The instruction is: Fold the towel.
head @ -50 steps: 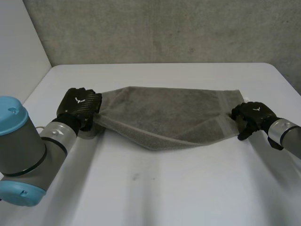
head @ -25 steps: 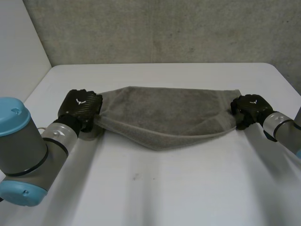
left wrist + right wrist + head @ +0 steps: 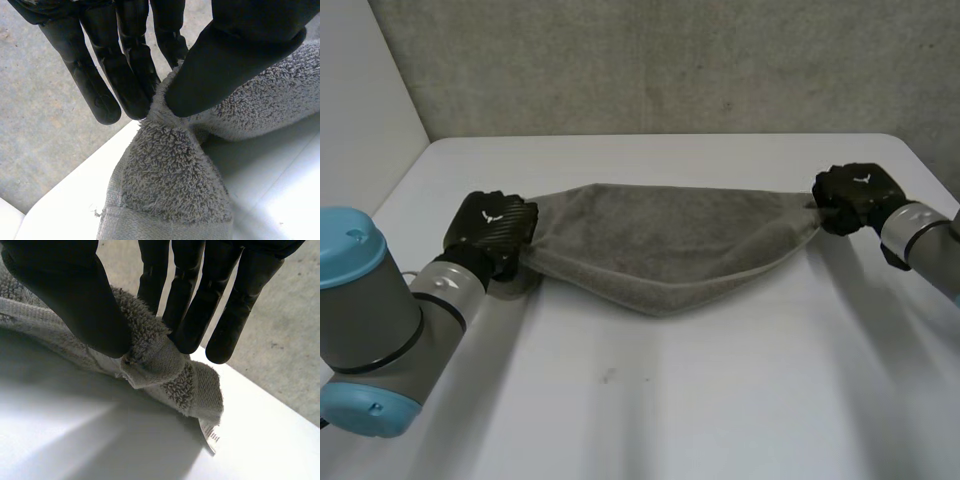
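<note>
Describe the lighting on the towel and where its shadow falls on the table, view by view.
Head view: soft, even light on the towel, faint shade on the table under its sagging near edge, no glare. Left wrist view: grey shade on the table beneath the cloth the left hand pinches. Right wrist view: broad dark shade on the table below the corner the right hand pinches.
</note>
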Robot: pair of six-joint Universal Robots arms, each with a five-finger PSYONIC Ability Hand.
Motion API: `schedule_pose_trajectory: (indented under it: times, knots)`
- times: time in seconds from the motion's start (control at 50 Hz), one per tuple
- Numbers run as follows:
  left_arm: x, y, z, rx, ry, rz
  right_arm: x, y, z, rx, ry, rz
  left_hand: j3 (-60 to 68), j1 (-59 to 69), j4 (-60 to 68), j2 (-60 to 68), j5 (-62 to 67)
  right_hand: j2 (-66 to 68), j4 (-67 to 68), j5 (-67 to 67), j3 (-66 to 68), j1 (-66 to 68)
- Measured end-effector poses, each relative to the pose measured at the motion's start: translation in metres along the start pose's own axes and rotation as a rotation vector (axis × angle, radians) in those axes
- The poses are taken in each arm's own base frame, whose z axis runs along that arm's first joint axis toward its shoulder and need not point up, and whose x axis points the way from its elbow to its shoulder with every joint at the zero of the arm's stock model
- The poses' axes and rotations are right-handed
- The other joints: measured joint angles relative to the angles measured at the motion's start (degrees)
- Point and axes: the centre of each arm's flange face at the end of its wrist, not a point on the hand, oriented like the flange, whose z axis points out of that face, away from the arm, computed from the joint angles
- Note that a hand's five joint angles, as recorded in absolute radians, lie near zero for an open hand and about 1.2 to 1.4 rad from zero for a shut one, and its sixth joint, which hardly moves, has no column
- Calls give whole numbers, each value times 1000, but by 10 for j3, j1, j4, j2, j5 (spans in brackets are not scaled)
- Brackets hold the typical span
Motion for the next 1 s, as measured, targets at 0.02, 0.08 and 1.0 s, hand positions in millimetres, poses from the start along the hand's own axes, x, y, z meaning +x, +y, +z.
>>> schedule_pose_trajectory:
  times: [0.02, 0.08, 1.0]
  knots:
    - [0, 0, 0, 0, 0, 0, 0, 0, 0, 0, 0, 0, 0, 0, 0, 0, 0, 0, 0, 0, 0, 0]
    - [0, -1, -1, -1, 0, 2, -1, -10, -14, -38, -9, -12, 0, 0, 0, 0, 0, 0, 0, 0, 0, 0]
    - [-27, -28, 39, -32, 19, 178, -10, -61, -63, -354, -18, -424, 0, 0, 0, 0, 0, 0, 2, 8, 3, 0]
